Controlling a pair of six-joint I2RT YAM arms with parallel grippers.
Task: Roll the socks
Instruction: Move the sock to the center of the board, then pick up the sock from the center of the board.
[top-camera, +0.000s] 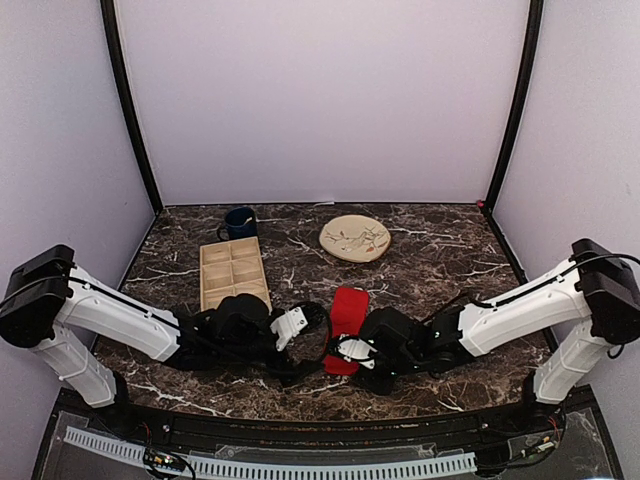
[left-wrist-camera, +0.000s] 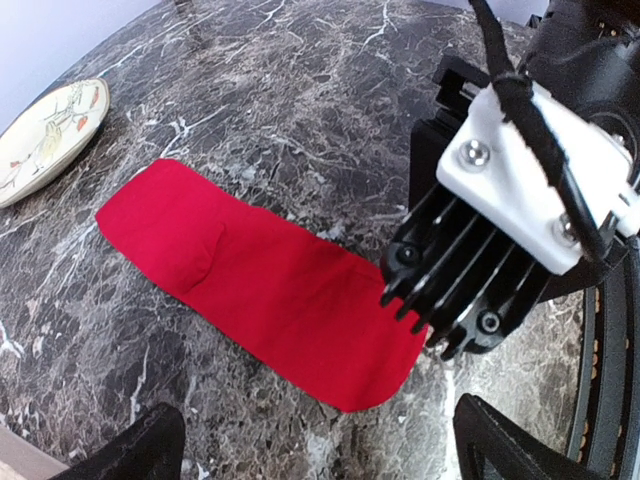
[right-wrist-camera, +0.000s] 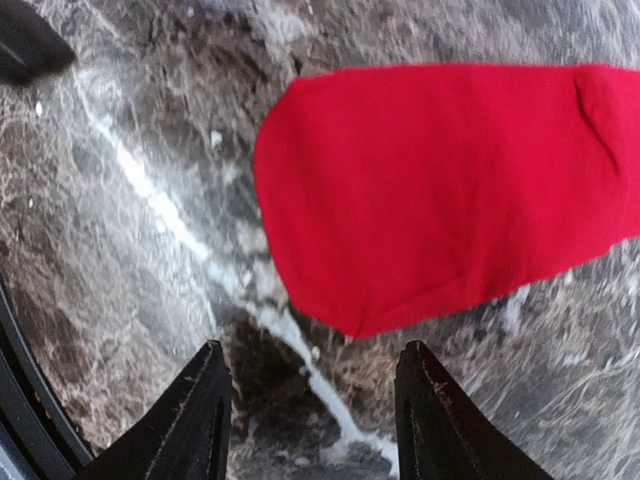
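Top view: the red socks (top-camera: 348, 308) lie flat as one strip at mid-front of the marble worktop (top-camera: 440, 250). The left hand (top-camera: 312, 322) is just beside the strip's left edge and the right hand (top-camera: 335, 355) is at its near end. Left wrist view: the left hand (left-wrist-camera: 320, 445) has its fingers spread wide, the socks (left-wrist-camera: 270, 280) end just ahead of the gap, and the right hand (left-wrist-camera: 425, 320) sits over that end's corner. Right wrist view: the right hand (right-wrist-camera: 315, 390) is only half open, with the rounded end of the socks (right-wrist-camera: 440, 190) just ahead and between the fingertips; contact cannot be told.
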